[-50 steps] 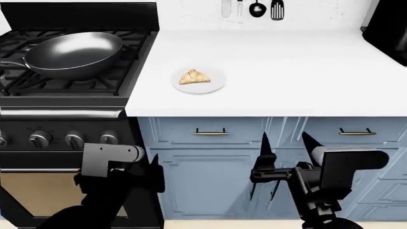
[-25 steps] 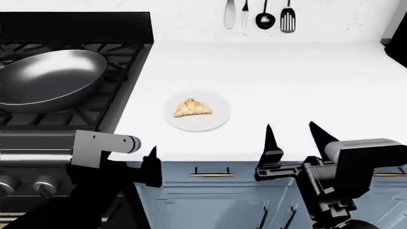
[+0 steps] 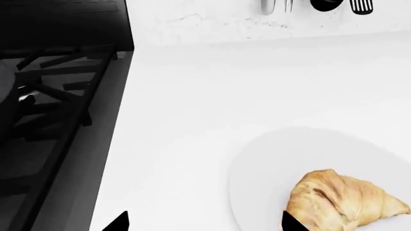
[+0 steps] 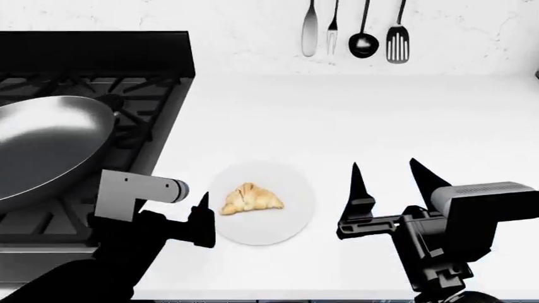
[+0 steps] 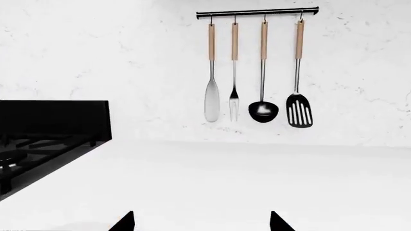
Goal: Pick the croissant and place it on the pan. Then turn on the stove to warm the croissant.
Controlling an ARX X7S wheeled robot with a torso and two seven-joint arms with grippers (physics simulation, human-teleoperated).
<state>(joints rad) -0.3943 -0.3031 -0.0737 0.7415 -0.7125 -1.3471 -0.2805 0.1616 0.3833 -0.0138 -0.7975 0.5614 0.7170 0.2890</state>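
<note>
Croissant [image 4: 250, 199] sits on a white plate [image 4: 291, 224], pan [image 4: 47, 148] on the stove [image 4: 126, 95]; both claws gape wide, holding nothing.

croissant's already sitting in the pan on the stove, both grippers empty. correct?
Not quite. The croissant is on the white plate on the counter, not in the pan, which sits empty on the stove; the head view shows this. The rest holds: the left gripper and right gripper are both empty.
</note>
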